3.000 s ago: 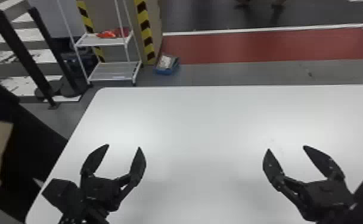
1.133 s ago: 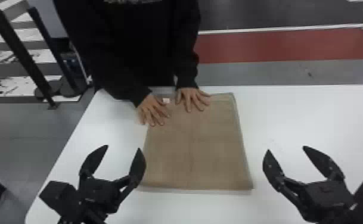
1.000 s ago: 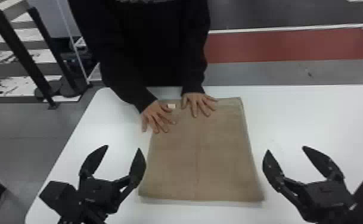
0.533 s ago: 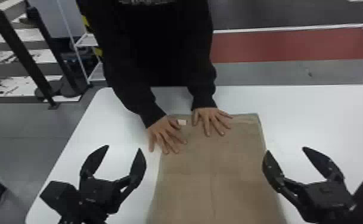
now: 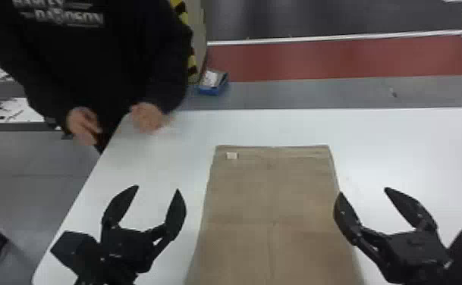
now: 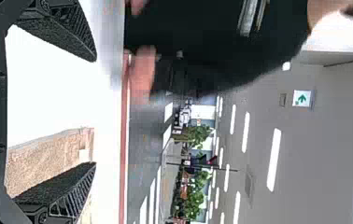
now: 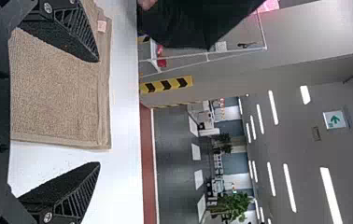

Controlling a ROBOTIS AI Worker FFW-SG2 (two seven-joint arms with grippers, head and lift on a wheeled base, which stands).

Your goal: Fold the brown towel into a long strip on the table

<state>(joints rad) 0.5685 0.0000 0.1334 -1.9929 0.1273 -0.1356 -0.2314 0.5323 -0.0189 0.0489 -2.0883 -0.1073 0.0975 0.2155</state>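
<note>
The brown towel [image 5: 271,197] lies flat on the white worktop [image 5: 412,151], between the two pincers as the head view shows it, its far hem a little in from the worktop's far edge. That hem runs across, left to right, and the towel's long sides lead from it toward the robot, so what shows of its long axis points away from the robot and toward the worktop's far side. A small pale tag [image 5: 231,155] sits near the far left corner. One faint crease runs lengthwise down the towel and another crosses it.

The towel's near end is cut off by the bottom of the head view, so its full length cannot be told. How many layers it has is hard to make out. Part of its right side is hidden behind the inner finger of the right pincer, and in the left wrist view a finger covers some of it too.

The left pincer [image 5: 158,187] is spread wide and holds nothing, over the worktop to the left of the towel and apart from it. The right pincer [image 5: 363,190] is spread wide as well, its grip empty, at the towel's right side; its inner finger overlaps the edge in the head view, but whether it touches the cloth cannot be told.
</note>
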